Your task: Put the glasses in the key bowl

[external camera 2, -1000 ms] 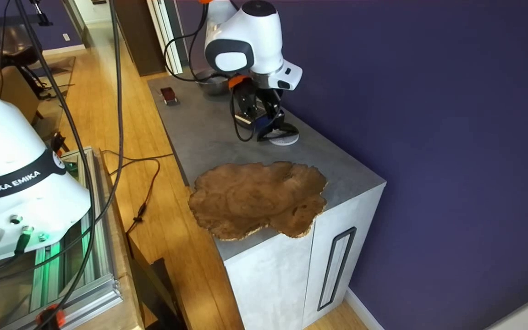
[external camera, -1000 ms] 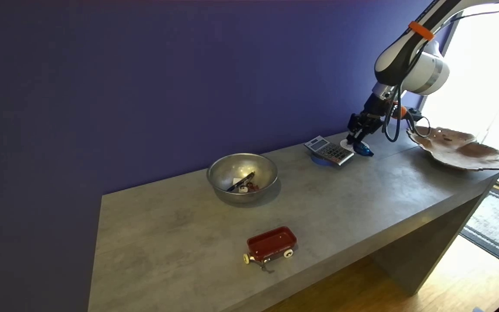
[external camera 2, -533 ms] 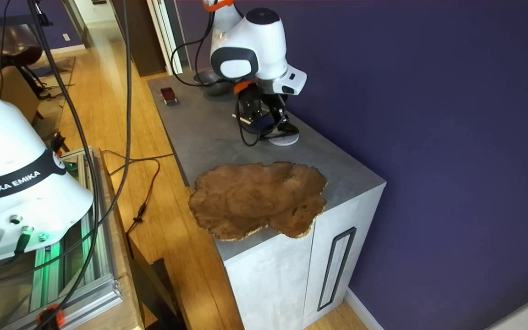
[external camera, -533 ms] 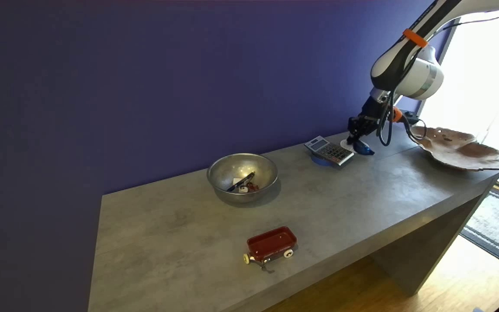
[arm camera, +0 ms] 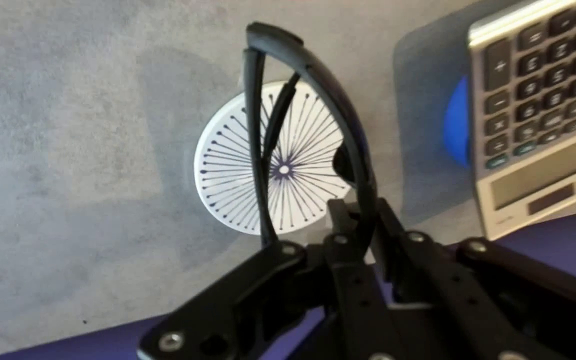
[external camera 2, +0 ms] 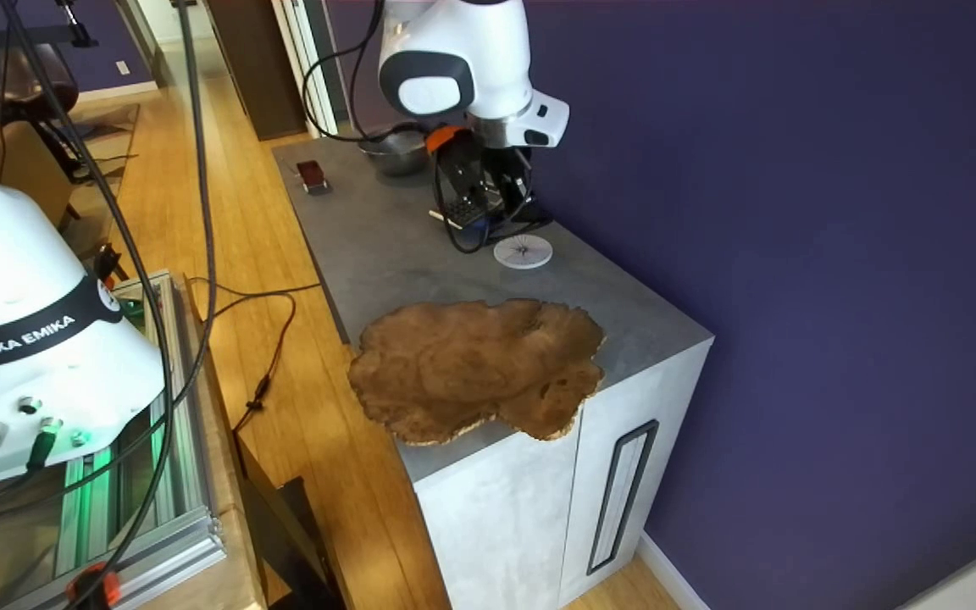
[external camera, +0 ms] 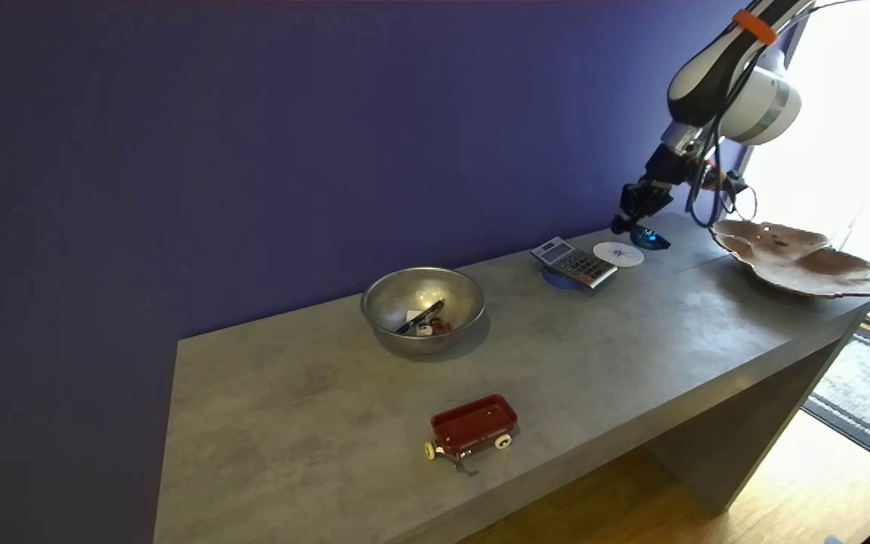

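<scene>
Wrist view. Folded dark glasses (arm camera: 352, 125), clamped near an end between the fingertips of the pincer (arm camera: 362, 217). Long axis roughly top to bottom of the view, with the free end toward the top, leaning left; front curve bowed to the right, folded temples along the left. Beneath, on the grey table (arm camera: 68, 200): round white disc (arm camera: 238, 200), printed with radiating dark lines. At right: calculator (arm camera: 538, 85), tilted on a blue rounded object (arm camera: 457, 122).

In an exterior view. Glasses held clear of the table, shiny blue in the lens, pointing away from the pincer to the right and slightly downward, with the key bowl (external camera: 820, 268) farther right. Key bowl: wide, shallow, wavy-rimmed, at the table's end, apart from the glasses. Farther along the table: metal bowl (external camera: 420, 345) with a dark pen-like stick (external camera: 420, 317) and other small items (external camera: 440, 326); red toy wagon (external camera: 473, 425) near the front edge.

In an exterior view. White robot arm (external camera 2: 496, 76) over the table; pincer and glasses dark and merged, direction of the glasses impossible to tell; key bowl in the foreground, brown inside.
</scene>
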Controlling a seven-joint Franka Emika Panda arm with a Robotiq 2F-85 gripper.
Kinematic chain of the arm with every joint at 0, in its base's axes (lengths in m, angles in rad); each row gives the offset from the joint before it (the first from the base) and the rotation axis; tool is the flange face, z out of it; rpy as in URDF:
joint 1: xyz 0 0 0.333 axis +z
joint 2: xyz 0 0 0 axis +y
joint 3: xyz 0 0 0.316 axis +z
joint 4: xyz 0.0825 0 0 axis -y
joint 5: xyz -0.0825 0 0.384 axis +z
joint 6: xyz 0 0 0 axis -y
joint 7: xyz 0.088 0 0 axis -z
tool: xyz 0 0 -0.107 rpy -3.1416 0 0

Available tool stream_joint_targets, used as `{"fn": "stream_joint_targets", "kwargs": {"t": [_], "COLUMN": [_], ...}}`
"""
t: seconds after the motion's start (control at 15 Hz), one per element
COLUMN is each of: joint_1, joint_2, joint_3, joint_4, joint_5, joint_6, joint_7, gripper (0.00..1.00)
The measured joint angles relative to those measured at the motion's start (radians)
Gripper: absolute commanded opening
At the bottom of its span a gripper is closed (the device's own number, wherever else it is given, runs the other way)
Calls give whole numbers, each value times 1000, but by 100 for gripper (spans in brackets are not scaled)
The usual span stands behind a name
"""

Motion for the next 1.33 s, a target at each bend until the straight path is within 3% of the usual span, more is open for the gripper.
{"fn": "stream_joint_targets", "kwargs": {"t": [0.2, 0.4, 0.47, 0.6, 0.67, 0.73, 0.93, 1.13, 1.33], "joint_1": [-124, -219, -223, -194, -191, -188, -117, -51, -48], "joint_2": [-167, -329, -375, -440, -456, -464, -460, -414, -314], "joint_3": [65, 44, -2, -124, -149, -159, -219, -313, -374], "joint_4": [-83, -151, -167, -180, -183, -186, -189, -181, -149], "joint_5": [-1, -34, -60, -74, -75, -76, -75, -69, -65], "joint_6": [-199, -452, -540, -672, -695, -701, -680, -540, -405], "joint_7": [-163, -321, -371, -485, -511, -522, -525, -564, -598], "gripper": [4, 4, 15, 15, 15, 4, 4, 4, 4]}}
